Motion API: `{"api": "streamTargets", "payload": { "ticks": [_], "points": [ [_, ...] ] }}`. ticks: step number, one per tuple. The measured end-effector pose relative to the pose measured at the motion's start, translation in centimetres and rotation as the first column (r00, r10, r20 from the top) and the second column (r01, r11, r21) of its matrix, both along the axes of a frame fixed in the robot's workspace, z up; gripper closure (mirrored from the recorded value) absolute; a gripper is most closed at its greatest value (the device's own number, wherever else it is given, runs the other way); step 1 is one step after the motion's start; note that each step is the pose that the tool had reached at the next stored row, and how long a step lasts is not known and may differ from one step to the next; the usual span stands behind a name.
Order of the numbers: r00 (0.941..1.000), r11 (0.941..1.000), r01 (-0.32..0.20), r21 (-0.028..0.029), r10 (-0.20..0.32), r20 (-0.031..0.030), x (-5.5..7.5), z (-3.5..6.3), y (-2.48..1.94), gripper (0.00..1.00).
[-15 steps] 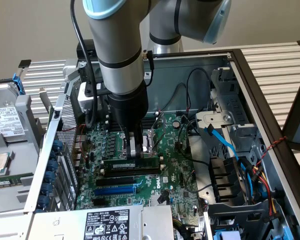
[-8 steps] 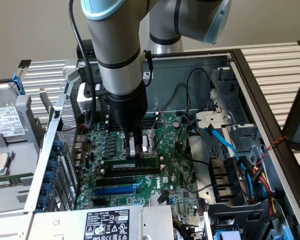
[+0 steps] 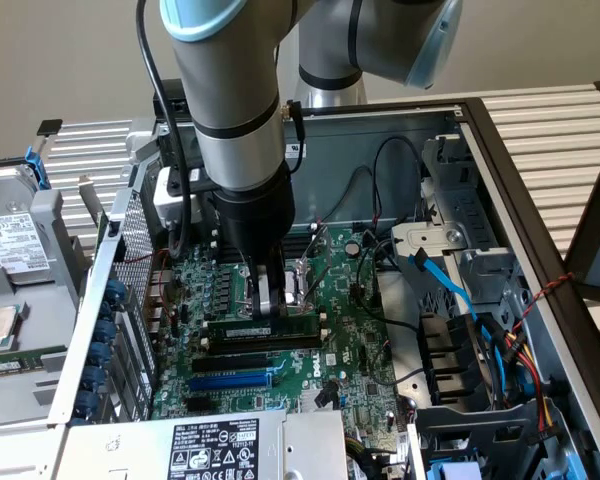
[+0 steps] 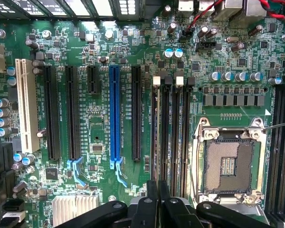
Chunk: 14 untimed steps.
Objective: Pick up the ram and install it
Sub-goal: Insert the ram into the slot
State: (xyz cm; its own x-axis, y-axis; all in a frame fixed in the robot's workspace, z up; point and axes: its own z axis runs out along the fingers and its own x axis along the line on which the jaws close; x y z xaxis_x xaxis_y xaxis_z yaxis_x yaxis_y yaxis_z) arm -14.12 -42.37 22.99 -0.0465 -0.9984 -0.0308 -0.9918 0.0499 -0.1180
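Fingers (image 4: 156,202) clamped on the ram (image 3: 265,328), right over the black slots (image 4: 173,137) beside the blue slot (image 4: 115,114) — I'd keep it level and square, pressing evenly.

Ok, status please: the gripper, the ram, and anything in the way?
Gripper shut on long thin green circuit-board ram stick. Stick on edge along long black memory slot. No obstruction seen at slot.

Exterior view: raised, oblique, mid-range, looking down into open case (image 3: 330,150). Wrist view: close, facing straight down on motherboard (image 4: 99,128). Shared: motherboard, blue slot (image 4: 115,114).
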Motion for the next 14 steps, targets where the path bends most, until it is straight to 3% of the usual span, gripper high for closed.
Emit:
{"api": "streamTargets", "payload": {
  "ticks": [12,13,14],
  "points": [
    [1.0000,1.0000,0.000,0.0001,0.000,0.0000,0.00,0.00,0.00,0.86],
    [1.0000,1.0000,0.000,0.0001,0.000,0.0001,0.00,0.00,0.00,0.80],
    [1.0000,1.0000,0.000,0.0001,0.000,0.0000,0.00,0.00,0.00,0.80]
  ]
}}
